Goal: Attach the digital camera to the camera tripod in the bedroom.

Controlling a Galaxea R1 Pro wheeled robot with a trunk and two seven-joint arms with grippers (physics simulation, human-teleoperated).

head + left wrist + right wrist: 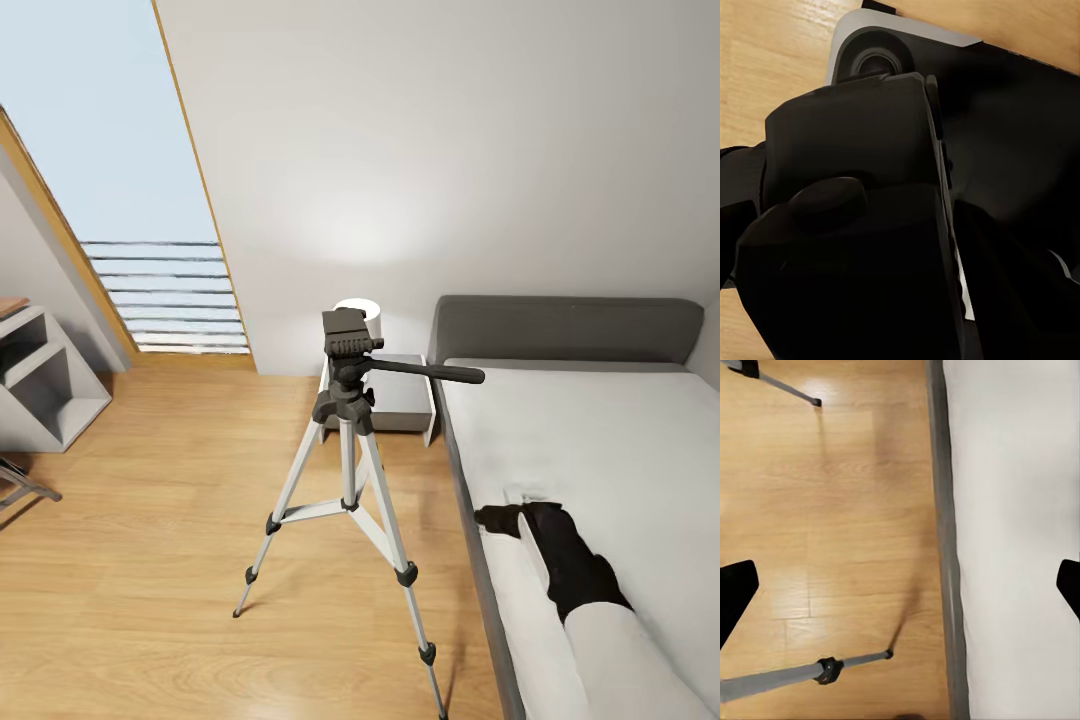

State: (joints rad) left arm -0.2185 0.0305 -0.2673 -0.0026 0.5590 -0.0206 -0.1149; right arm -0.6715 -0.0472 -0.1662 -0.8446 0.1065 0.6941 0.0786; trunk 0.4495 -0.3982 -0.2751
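Three silver legs carry the tripod (pixel 348 440) on the wood floor (pixel 150 560), just left of and beyond the right gripper (pixel 500 518), its handle pointing toward the bed (pixel 600 450). That gripper hovers over the mattress edge with its fingers spread wide and empty. Close against the left gripper's camera sits a dark, humped body, seemingly the camera (pixel 870 225); whether that gripper clamps it, I cannot tell.

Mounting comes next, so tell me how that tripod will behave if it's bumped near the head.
The camera tripod looks top-heavy: thin silver legs, bulky dark head, so it may tip. Its long pan handle juts toward the bed, an easy lever to knock. Small feet on smooth wood floor might slide.
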